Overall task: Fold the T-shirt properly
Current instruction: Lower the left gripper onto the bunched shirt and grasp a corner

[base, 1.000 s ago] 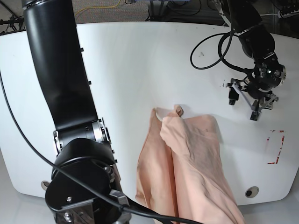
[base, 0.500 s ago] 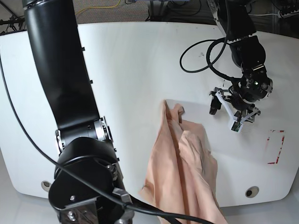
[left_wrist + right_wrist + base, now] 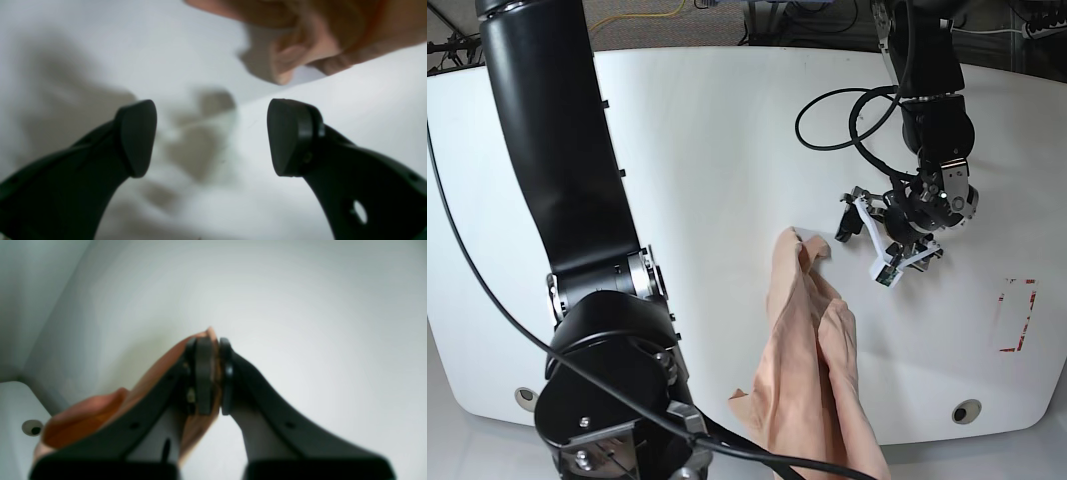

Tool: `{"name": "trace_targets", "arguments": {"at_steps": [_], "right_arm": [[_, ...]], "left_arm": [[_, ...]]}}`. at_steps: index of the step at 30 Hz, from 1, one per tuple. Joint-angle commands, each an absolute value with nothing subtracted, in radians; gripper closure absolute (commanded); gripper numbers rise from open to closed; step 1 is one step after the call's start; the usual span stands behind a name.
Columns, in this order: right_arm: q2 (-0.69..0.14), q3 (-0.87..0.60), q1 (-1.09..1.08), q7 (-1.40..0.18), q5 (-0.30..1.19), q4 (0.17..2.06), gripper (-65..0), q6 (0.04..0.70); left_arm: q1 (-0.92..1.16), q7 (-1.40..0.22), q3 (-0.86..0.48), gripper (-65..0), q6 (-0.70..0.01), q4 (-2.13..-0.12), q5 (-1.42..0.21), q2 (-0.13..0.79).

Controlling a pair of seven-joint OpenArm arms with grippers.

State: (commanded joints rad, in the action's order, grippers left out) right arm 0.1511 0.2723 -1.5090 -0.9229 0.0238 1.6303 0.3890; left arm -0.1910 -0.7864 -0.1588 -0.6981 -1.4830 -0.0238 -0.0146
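The soft peach-pink cotton T-shirt (image 3: 812,370) has bunched narrower and slid across the white table (image 3: 707,150) in the last second, while the left gripper (image 3: 211,136) has closed in, fingers spread wide and empty, a shirt corner just beyond its tips. The right gripper (image 3: 208,373) is pinching fabric.

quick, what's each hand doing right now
Left hand: open, empty, just short of the peach cotton T-shirt.
Right hand: closed on a fold of the T-shirt.
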Motion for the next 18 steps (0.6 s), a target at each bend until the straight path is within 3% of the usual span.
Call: {"name": "trace_targets", "arguments": {"at_steps": [18], "right_arm": [[0.15, 0.272, -1.504, -0.921, 0.024, 1.632, 0.0, 0.389]], "left_arm": [[-0.217, -0.722, -0.051, -48.5, -0.698, -1.386, -0.022, -0.042]]}}
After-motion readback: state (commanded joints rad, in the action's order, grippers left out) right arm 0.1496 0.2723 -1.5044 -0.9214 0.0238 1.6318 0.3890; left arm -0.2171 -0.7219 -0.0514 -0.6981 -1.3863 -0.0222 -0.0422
